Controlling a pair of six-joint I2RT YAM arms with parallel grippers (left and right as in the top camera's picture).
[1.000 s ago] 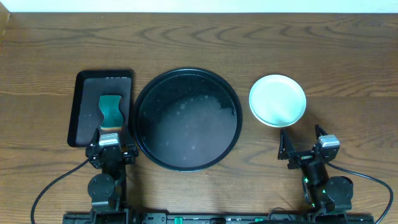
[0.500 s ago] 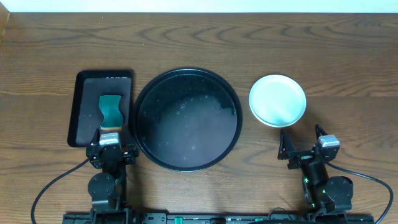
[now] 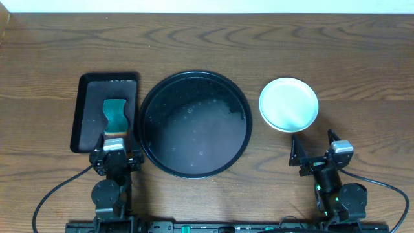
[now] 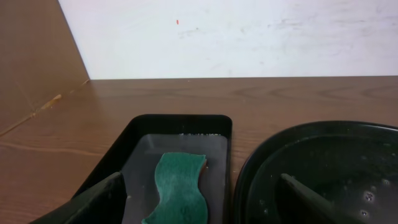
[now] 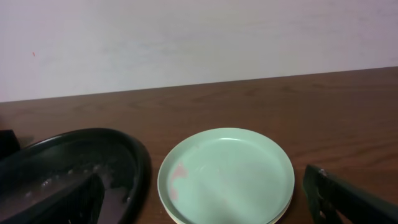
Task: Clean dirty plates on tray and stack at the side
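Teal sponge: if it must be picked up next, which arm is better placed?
Left, probably. The teal sponge lies in the rectangular tray just ahead of the left gripper, jaws open. The right gripper sits by the stacked plates, beyond the round black tray.

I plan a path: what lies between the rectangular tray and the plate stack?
The round black tray, no plates on it, as the overhead view shows.

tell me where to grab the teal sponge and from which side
Pinch the sponge across its short width at mid-length, coming straight down with the left gripper: it lies flat in the small tray, whose raised walls likely block a sideways approach.
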